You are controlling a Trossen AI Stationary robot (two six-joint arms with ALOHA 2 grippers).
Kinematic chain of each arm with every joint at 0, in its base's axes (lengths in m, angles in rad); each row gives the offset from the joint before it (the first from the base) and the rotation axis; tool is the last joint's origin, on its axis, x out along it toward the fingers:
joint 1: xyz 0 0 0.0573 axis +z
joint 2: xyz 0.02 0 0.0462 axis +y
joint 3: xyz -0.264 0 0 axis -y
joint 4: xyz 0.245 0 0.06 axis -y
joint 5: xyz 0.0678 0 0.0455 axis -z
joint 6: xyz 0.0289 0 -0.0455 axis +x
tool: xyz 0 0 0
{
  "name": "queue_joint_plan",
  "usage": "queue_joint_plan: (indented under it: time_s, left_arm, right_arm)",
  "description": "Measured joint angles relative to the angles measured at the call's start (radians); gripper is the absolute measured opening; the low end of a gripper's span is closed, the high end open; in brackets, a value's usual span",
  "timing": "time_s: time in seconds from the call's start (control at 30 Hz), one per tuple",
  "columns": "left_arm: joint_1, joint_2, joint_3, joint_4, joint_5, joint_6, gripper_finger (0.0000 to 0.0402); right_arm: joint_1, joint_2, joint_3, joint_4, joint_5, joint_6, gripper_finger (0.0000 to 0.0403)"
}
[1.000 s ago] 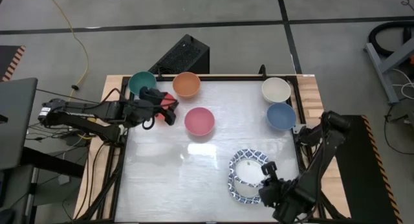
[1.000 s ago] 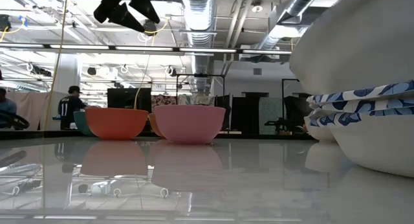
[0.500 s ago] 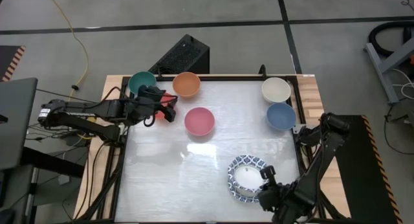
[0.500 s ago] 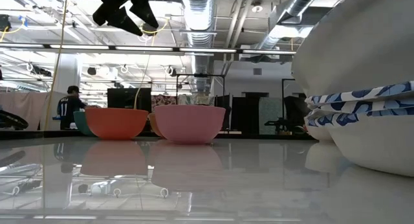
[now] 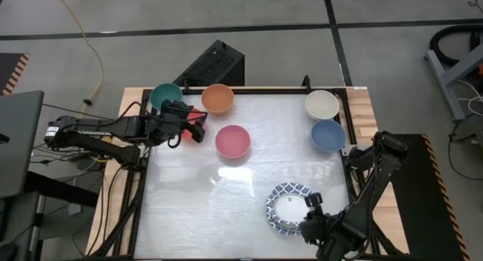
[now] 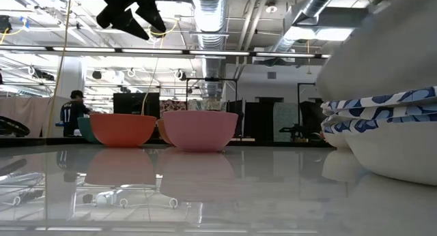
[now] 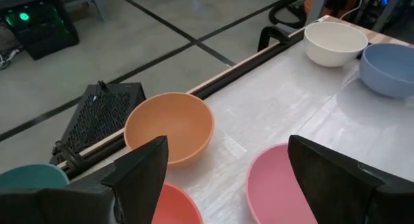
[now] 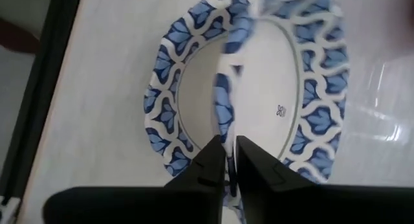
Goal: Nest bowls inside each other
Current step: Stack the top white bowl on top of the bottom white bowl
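Since a second ago, upper patterned bowl (image 5: pixel 288 207) has stayed tilted above stack near table (image 5: pixel 226 193) front edge. Right end effector (image 8: pixel 228 160): fingers narrow, rim between them, grip uncertain. Pink bowl (image 5: pixel 232 141) mid-table. Left end effector (image 5: pixel 195 130) wide, empty, over red bowl (image 7: pixel 174 204). Orange bowl (image 5: pixel 217 99), teal bowl (image 5: pixel 165 96), cream bowl (image 5: pixel 322 104), blue bowl (image 5: pixel 327 134) at back.

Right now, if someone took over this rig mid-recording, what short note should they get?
Right claw: fingers nearly together, pinching the rim of the top patterned bowl, which is still tilted over the patterned stack at the table's near right.
Left claw: open, holding nothing, hovering above the red bowl at far left.
Loose: teal bowl, orange bowl, pink bowl, cream bowl, blue bowl.
Not yet done: patterned bowls nested.
Left: lower the top patterned bowl into the stack, release, then nest the six plain bowls.
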Motion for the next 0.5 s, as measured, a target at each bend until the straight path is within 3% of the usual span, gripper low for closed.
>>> queue_joint_plan:
  time_s: [0.27, 0.5]
  left_arm:
    - [0.0, 0.0, -0.001, 0.0, 0.0, -0.019, 0.0309]
    - [0.0, 0.0, -0.001, 0.0, 0.001, -0.044, 0.0309]
  right_arm:
    - [0.0, 0.0, 0.0, 0.005, -0.009, 0.167, 0.0108]
    - [0.0, 0.0, 0.0, 0.024, -0.014, 0.178, 0.0167]
